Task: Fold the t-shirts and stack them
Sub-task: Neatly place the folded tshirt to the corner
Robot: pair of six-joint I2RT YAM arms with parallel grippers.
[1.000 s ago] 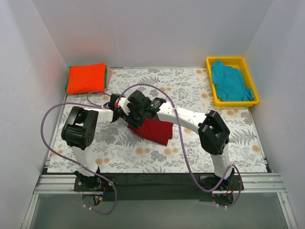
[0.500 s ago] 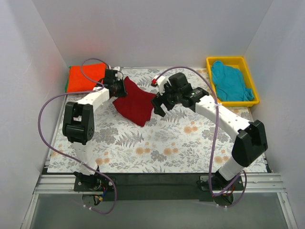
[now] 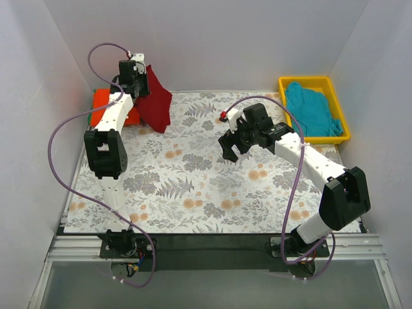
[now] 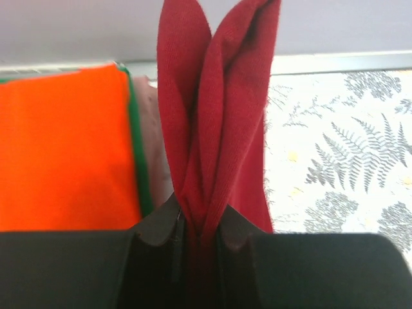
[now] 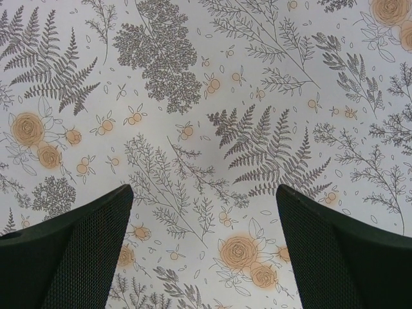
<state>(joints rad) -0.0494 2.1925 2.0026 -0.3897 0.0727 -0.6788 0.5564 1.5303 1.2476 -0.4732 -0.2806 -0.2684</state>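
While the left tool (image 3: 138,84) hangs at 11 o'clock over the bench (image 3: 193,193), clamped on the maroon t-shirt (image 3: 156,103) beside the orange t-shirt stack (image 3: 103,106), the right tool (image 3: 230,148) gapes wide and empty mid-bench | left wrist: maroon cloth pinched between closed fingers (image 4: 154,225), stack at 9 o'clock | right wrist: spread fingers above floral print.

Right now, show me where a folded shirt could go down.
Free: floral mat from the right end effector to the near edge; also the far strip from maroon t-shirt to yellow bin. Crowded: far-left corner, left end effector holding that shirt by the orange stack.
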